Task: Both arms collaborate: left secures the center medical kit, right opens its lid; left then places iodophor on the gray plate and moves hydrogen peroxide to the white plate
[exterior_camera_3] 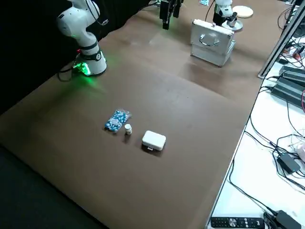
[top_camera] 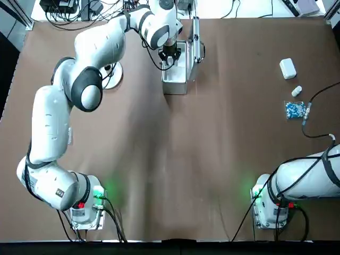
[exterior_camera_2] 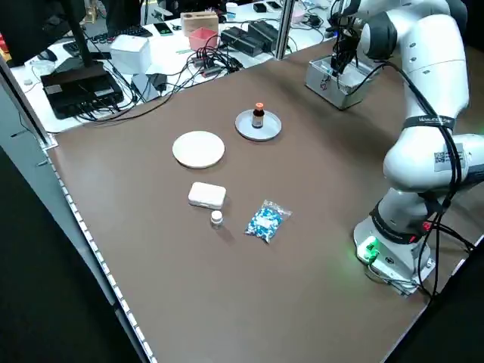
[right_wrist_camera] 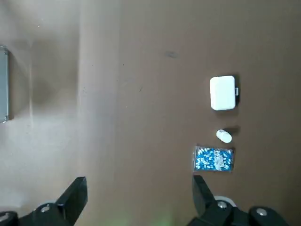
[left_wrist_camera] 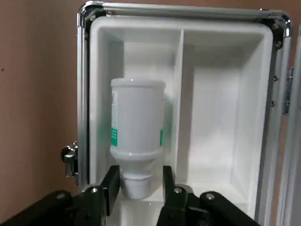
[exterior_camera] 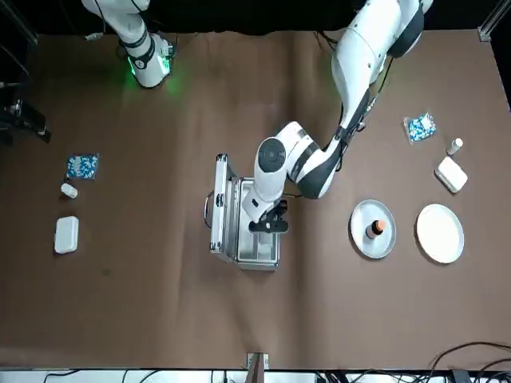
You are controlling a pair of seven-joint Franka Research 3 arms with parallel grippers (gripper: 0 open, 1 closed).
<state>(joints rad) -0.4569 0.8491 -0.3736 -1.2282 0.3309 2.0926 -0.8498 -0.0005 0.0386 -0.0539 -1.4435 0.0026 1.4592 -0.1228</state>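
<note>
Two white boxes (exterior_camera: 66, 234), white bottles (exterior_camera: 69, 191), blue-white packets (exterior_camera: 82, 166).

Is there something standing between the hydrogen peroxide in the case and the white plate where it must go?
Yes. The case's latch-side wall stands beside the hydrogen peroxide; beyond it, the gray plate with the iodophor lies before the white plate.

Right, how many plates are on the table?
2: the gray plate, on the robot's left of the case, with the iodophor upright on it, and the white plate, farther left.
</note>
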